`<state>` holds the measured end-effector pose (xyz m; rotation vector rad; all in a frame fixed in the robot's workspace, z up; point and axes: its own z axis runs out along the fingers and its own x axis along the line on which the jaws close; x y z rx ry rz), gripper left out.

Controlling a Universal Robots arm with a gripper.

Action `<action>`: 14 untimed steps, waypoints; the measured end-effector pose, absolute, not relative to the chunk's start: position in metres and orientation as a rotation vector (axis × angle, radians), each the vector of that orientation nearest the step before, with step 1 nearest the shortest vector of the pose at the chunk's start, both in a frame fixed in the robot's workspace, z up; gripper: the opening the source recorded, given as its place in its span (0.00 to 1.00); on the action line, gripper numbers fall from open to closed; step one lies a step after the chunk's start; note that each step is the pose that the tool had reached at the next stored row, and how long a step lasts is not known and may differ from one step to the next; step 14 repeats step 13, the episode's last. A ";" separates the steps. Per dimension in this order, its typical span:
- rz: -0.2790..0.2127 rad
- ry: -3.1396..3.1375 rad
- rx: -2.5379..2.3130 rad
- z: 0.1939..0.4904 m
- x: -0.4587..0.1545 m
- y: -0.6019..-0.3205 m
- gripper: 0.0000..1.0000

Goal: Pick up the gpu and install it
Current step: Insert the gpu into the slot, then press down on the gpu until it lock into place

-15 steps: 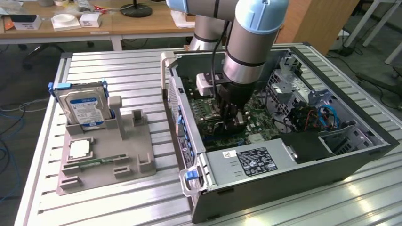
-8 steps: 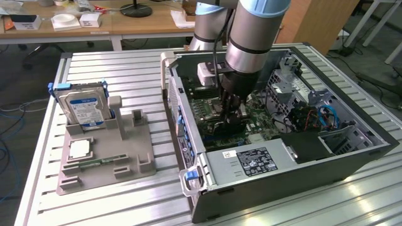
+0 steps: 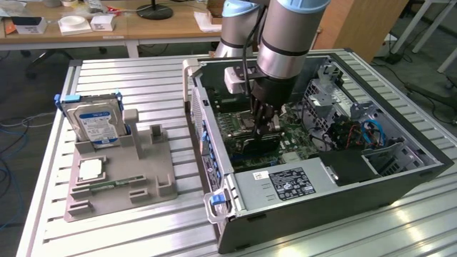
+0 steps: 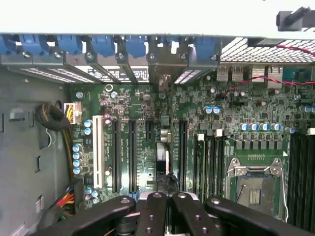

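The install step is judged to be in hand: the gripper (image 3: 264,127) is lowered into the open computer case (image 3: 400,176), and its fingers (image 4: 152,209) are seen drawn close together on the gpu (image 3: 260,142), which is held edge-on just above the motherboard (image 4: 147,113). The card is therefore placed inside the case, over the row of expansion slots (image 4: 132,157), and it cannot be told whether its edge is already touching 1 of them. For seating, it is judged that the card's contact edge has to be lined up along a single long black slot, that the metal end bracket has to be matched to the rear openings under the blue clips (image 4: 103,46), and that a straight, even press is called for, since a tilted card could bind. The case lies on its side on a slatted aluminium table (image 3: 143,80). Towards the exterior view's left a grey fixture tray (image 3: 153,184) is set, with a hard drive (image 3: 96,120) stood upright in it and a memory stick (image 3: 107,186) laid flat. Behind the table a wooden desk (image 3: 143,29) with small boxes is seen, and cables are trailed across the floor.
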<state>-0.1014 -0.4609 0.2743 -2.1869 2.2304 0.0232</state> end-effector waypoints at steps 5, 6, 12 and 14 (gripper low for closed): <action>0.023 2.231 -2.187 0.274 -0.101 -0.461 0.13; 0.023 2.231 -2.187 0.274 -0.101 -0.461 0.13; 0.023 2.231 -2.187 0.274 -0.101 -0.461 0.13; 0.023 2.231 -2.187 0.274 -0.101 -0.461 0.13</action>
